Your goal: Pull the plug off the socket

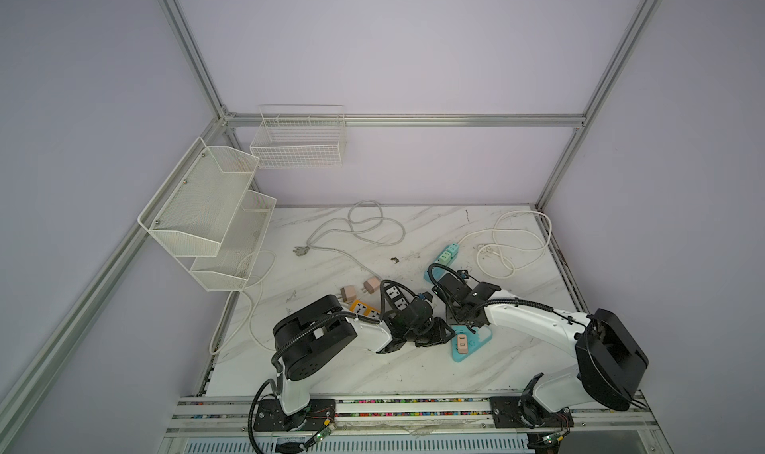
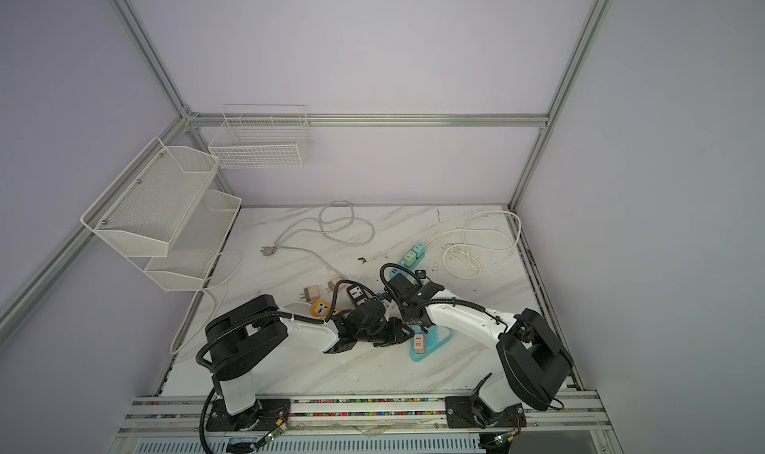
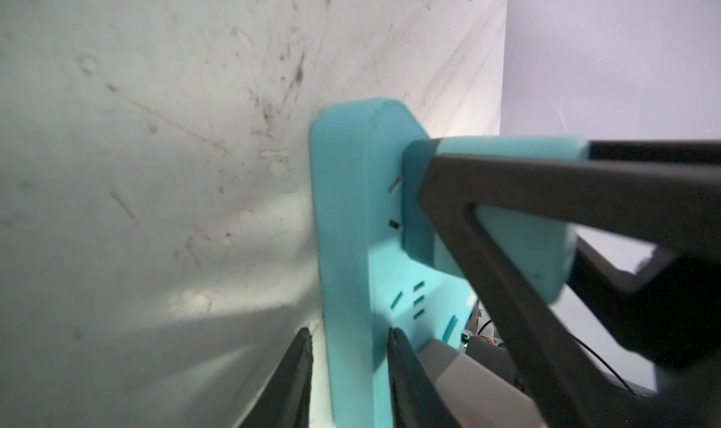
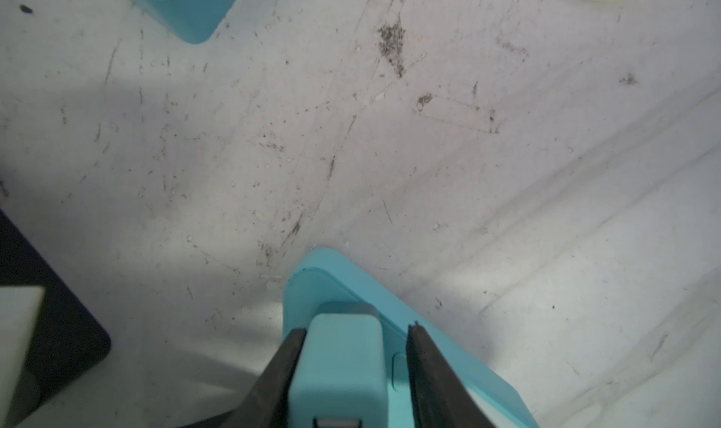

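A light-blue socket strip point(image 1: 476, 342) point(image 2: 432, 345) lies on the marble table in both top views, with a pink plug point(image 1: 463, 343) point(image 2: 418, 343) seated in it. My left gripper point(image 1: 449, 334) point(image 3: 351, 379) stands open around the strip's edge at one end, one finger on its top face. A light-blue plug point(image 4: 339, 363) point(image 3: 507, 242) stands in the strip point(image 4: 308, 293), with no prong showing. My right gripper point(image 1: 470, 327) point(image 4: 355, 330) straddles this plug. One finger lies against it. The other stands a little off it.
Behind lie another blue strip with green plugs point(image 1: 445, 261), a black strip point(image 1: 393, 296), an orange strip point(image 1: 364, 309) and two loose pink adapters point(image 1: 347, 293). White cables point(image 1: 513, 245) coil at the back. Wire baskets point(image 1: 215, 216) hang on the left wall.
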You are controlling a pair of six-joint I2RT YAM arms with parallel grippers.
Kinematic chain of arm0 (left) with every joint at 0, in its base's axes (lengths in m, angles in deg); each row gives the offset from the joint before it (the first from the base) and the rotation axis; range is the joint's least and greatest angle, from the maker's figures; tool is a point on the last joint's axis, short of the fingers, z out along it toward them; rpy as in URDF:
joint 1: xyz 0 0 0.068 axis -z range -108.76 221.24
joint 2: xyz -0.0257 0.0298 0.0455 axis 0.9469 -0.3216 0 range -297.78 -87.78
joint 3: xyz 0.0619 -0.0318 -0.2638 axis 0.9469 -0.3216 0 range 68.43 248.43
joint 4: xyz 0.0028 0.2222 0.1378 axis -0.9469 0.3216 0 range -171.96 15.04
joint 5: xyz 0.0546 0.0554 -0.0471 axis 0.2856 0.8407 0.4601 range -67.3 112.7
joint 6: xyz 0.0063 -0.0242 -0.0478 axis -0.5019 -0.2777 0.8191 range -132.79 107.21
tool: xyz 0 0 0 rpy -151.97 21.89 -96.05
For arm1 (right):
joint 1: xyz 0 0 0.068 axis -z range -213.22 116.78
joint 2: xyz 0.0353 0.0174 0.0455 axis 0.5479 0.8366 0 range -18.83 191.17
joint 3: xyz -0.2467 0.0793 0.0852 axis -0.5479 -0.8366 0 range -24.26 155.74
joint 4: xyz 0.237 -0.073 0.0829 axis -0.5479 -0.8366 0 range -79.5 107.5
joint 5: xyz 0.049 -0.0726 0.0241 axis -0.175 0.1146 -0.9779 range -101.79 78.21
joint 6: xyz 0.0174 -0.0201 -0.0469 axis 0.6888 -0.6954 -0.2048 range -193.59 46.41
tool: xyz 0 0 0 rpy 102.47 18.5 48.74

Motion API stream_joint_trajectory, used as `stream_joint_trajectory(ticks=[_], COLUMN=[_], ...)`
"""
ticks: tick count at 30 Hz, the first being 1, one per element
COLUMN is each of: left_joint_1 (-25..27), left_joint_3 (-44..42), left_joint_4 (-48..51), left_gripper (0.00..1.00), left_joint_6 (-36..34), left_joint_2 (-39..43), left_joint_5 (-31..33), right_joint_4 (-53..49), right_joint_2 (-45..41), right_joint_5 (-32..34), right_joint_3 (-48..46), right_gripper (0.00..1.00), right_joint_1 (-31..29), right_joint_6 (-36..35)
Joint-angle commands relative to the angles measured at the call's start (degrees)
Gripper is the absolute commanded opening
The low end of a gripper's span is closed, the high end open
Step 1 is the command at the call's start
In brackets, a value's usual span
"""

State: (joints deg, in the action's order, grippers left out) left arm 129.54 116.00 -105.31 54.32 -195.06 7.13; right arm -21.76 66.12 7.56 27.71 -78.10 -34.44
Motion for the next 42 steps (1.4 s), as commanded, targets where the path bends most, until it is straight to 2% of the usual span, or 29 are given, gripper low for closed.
stream_joint_trajectory(ticks=[1,15,20,24,30,36,38,42], left_joint_1=[0.32,0.81,1.46,1.94,2.03,2.34,2.57,2.74], left_joint_3=[2.05,0.42,0.44,0.64,1.25,2.19,3.02,3.84], left_joint_4=[-1.04,1.64,2.7,3.01,6.41,6.48,6.52,7.52], left_gripper=[0.33,0.28,0.26,0.24,0.23,0.23,0.23,0.24], left_joint_6=[0.73,1.85,2.82,3.54,4.29,4.06,3.75,3.94], left_joint_2=[-0.18,-2.39,-3.63,-4.59,-5.64,-6.3,-6.76,-7.63], left_joint_5=[-0.78,-0.34,-0.08,-0.17,0.34,-0.71,-1.2,-1.04], right_joint_4=[-2.1,-2.35,-2.66,-2.89,0.71,0.29,-0.2,1.76], right_joint_2=[0.74,2.45,0.94,3.01,1.36,-1.82,-0.83,2.1], right_joint_5=[0.02,0.0,0.12,1.64,-0.51,0.37,2.06,0.9], right_joint_3=[1.12,1.06,1.55,3.81,2.64,1.39,2.12,3.24], right_gripper=[0.42,0.32,0.25,0.15,0.13,0.12,0.1,0.09], right_joint_1=[0.12,0.15,0.12,-1.03,-2.09,0.06,0.04,-1.6], right_joint_6=[0.72,1.53,2.39,1.54,3.31,2.9,2.29,2.93])
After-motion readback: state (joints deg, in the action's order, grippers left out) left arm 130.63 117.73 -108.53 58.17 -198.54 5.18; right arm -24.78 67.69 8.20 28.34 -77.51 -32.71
